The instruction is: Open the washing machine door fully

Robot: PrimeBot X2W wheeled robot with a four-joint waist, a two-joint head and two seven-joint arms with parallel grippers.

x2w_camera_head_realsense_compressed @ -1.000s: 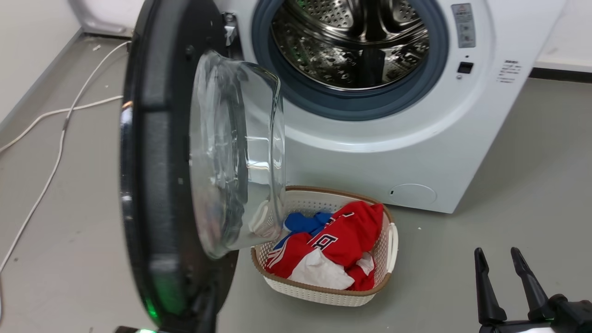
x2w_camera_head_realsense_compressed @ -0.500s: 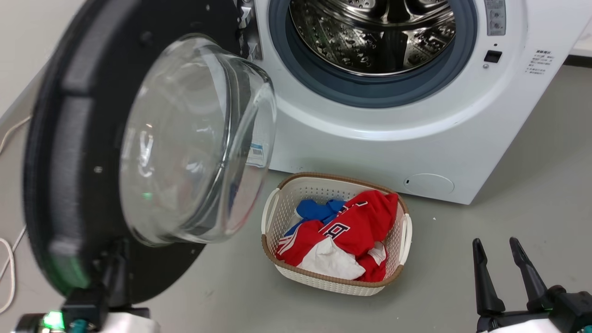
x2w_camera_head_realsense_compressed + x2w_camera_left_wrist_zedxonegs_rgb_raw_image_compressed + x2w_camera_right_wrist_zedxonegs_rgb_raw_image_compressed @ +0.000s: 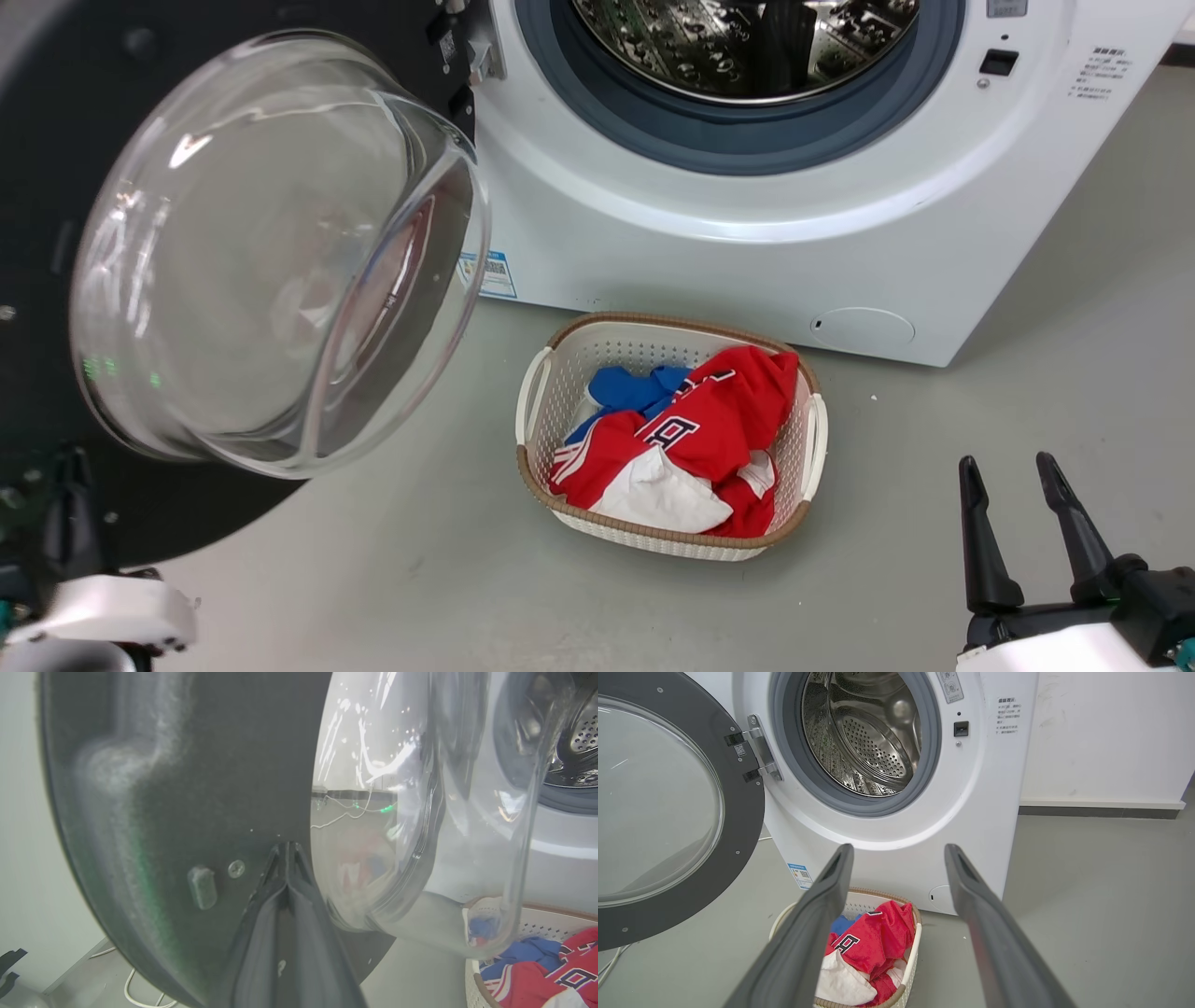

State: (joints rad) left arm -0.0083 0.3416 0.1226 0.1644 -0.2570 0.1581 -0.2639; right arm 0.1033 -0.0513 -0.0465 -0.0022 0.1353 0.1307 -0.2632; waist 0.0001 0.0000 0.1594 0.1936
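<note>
The washing machine door (image 3: 280,252), black with a bulging clear glass bowl, stands swung far out to the left of the white washer (image 3: 728,252). Its inner face is turned toward me. My left gripper (image 3: 70,467) is shut, and in the left wrist view its joined fingertips (image 3: 286,856) rest against the door's (image 3: 187,788) black inner ring beside the bowl. My right gripper (image 3: 1022,476) hangs open and empty at the lower right, well away from the door. In the right wrist view the right gripper (image 3: 899,851) points at the washer front, with the door (image 3: 668,812) at the left.
A white basket (image 3: 810,439) with red, blue and white clothes sits on the grey floor in front of the washer. The steel drum (image 3: 864,732) is exposed inside its grey rubber ring. White cables (image 3: 140,994) lie on the floor behind the door, by the wall.
The door has swung further out to the left, from edge-on to showing its whole inner face. My left gripper stayed on it. The head view shifted. The right gripper held still.
</note>
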